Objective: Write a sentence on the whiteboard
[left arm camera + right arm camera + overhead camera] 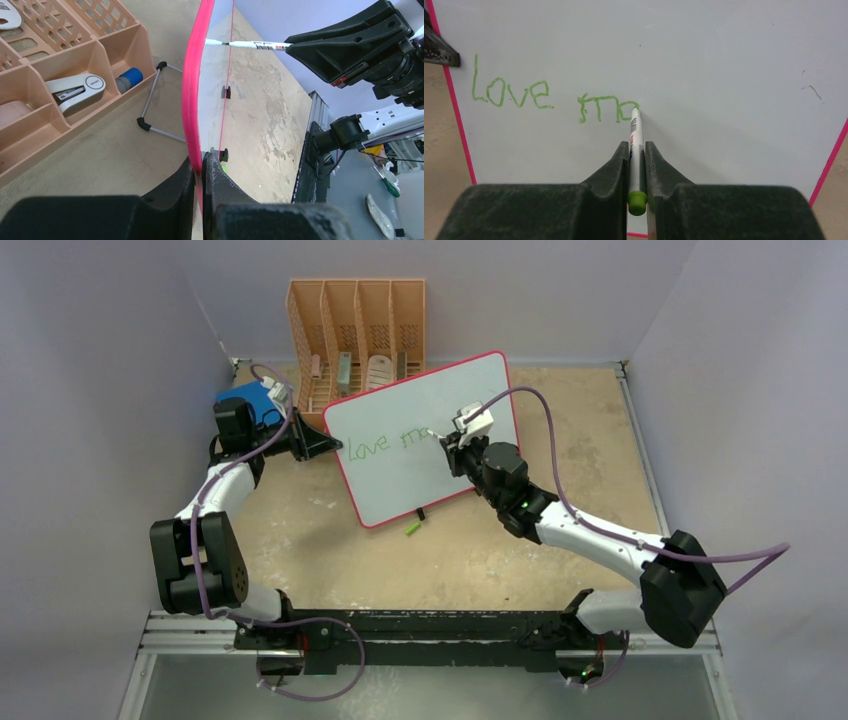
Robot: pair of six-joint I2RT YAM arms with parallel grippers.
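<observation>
The whiteboard stands tilted on the table, white with a red-pink rim. My left gripper is shut on its left rim, seen edge-on in the left wrist view. My right gripper is shut on a white marker with a green end, tip touching the board. The sentence reads "love ma" in green, one line only; it also shows in the top view. The marker shows in the left wrist view too.
A peach desk organiser stands behind the board, holding a stapler and small items. A blue book lies left of it. A green cap lies in front of the board. Grey walls enclose the table.
</observation>
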